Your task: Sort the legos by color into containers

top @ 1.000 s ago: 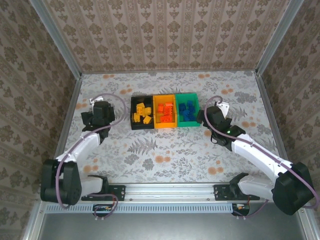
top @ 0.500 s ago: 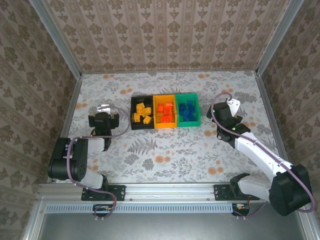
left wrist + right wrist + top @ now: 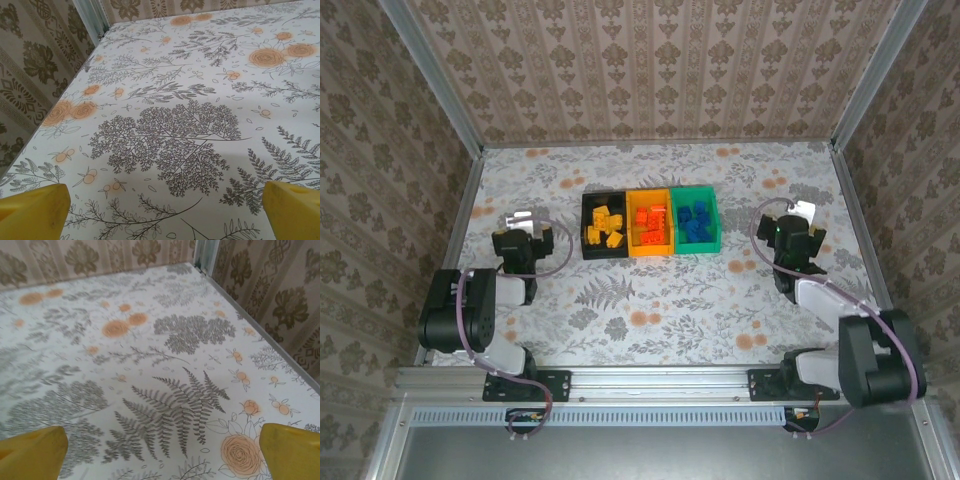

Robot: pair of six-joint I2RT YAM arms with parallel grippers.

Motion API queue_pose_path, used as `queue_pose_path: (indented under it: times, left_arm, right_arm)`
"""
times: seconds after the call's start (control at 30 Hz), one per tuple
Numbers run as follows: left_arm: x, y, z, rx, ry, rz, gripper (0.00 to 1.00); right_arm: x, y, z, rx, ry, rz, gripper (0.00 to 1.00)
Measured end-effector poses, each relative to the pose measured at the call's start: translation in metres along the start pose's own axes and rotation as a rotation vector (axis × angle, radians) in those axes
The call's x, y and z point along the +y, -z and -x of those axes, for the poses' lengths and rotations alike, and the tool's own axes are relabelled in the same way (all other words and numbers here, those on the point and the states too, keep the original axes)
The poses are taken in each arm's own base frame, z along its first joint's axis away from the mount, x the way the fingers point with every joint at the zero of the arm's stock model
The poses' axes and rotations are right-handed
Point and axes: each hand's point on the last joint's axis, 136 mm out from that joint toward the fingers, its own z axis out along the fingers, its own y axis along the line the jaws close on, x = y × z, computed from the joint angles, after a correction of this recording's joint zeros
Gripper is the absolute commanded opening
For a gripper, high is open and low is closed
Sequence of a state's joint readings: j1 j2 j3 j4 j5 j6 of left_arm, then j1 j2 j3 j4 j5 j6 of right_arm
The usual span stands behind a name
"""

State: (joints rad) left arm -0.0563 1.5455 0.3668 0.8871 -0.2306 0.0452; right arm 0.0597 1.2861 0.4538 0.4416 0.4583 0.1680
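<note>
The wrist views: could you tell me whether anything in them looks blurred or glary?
Left wrist: the floral tablecloth is sharp, while the left gripper's fingertips at the bottom corners are soft. Right wrist: the cloth blurs toward its left edge, the right gripper's fingertips are soft too; no glare in either.

My left gripper (image 3: pixel 523 222) sits low at nine o'clock, jaws spread wide. My right gripper (image 3: pixel 802 215) sits at three o'clock, equally wide, and both aim toward twelve.
</note>
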Motion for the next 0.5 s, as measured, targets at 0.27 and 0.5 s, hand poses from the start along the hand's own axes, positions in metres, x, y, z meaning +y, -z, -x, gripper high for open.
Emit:
queue_pose_path:
  times: [0.27, 0.5]
  left_arm:
    - [-0.001, 0.0, 0.001, -0.004, 0.001, -0.007, 1.0]
    - [-0.001, 0.0, 0.001, -0.004, 0.001, -0.007, 1.0]
  right_arm:
    - [0.032, -0.025, -0.03, 0.014, 0.071, 0.147, 1.0]
    - [0.042, -0.024, -0.022, -0.056, 0.06, 0.208, 1.0]
